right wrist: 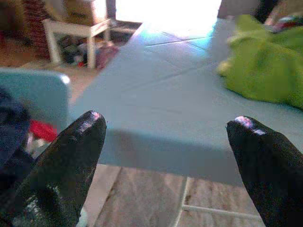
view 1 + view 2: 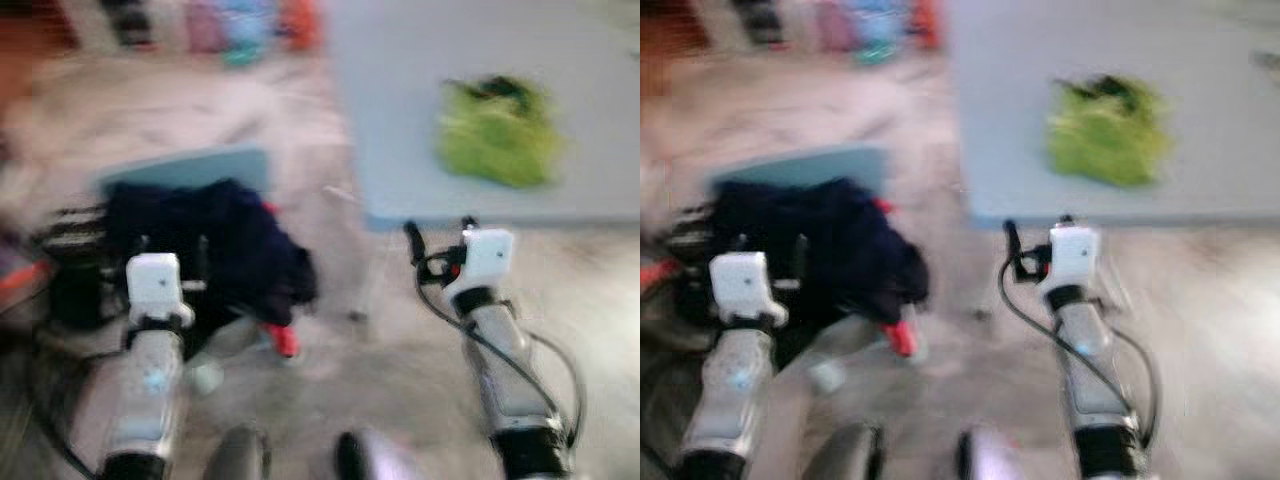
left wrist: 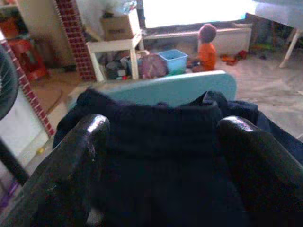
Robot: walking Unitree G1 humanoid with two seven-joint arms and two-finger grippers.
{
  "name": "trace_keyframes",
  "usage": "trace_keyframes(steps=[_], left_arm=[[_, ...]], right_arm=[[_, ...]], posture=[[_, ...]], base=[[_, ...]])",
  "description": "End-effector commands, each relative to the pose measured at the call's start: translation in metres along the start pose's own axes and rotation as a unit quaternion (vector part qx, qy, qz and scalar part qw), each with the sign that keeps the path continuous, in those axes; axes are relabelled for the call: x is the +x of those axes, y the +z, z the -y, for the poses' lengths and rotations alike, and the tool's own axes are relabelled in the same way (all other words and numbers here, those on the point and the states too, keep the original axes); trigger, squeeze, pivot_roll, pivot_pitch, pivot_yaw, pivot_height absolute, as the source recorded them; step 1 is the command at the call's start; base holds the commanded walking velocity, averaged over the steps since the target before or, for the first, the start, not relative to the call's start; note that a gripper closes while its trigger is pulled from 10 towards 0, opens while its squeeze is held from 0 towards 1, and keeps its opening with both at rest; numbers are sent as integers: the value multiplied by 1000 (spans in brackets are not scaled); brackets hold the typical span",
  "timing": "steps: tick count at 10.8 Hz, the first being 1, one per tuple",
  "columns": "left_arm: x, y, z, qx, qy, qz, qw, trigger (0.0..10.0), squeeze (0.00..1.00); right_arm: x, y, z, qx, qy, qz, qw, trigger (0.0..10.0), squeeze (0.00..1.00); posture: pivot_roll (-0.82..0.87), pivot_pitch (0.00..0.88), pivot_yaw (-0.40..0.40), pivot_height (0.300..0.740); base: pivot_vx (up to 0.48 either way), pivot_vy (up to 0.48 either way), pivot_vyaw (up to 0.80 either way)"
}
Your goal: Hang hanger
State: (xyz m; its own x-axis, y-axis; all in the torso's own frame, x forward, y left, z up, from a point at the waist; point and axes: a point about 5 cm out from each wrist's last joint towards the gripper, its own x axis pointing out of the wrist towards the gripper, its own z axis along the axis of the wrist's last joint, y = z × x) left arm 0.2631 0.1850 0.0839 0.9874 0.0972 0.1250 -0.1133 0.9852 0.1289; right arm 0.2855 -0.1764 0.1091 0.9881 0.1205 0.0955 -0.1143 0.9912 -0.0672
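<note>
A dark navy garment lies heaped over a light blue chair on my left. Red cloth pokes out from under it. My left gripper is open right at the garment, and in the left wrist view its fingers stand on either side of the navy collar without closing on it. My right gripper is open at the near edge of the pale blue table, with nothing between its fingers. The head views are blurred.
A lime green garment lies on the table. Behind the chair are a small white table, a blue bin, a brick-patterned post and a seated person in an orange top. Striped and dark items lie at far left.
</note>
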Motion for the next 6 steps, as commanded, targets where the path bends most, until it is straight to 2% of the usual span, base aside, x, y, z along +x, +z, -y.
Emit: trace_keyframes(steps=[1,3,6], left_arm=[[-3,-3,0,3,-3,-7,1000,10000,0],[-3,-3,0,5,-4,-6,1000,10000,0],[0,-1,-1,7,-6,-1,1000,10000,0]], right_arm=[[-2,-2,1,0,-1,-4,1000,10000,0],[-3,-4,2,1,-7,-8,1000,10000,0],[-2,-5,2,0,-9,-8,1000,10000,0]], posture=[[16,156,-73,740],[17,155,-72,740],[18,154,-70,740]], base=[[0,0,700],[0,0,0],[261,0,0]])
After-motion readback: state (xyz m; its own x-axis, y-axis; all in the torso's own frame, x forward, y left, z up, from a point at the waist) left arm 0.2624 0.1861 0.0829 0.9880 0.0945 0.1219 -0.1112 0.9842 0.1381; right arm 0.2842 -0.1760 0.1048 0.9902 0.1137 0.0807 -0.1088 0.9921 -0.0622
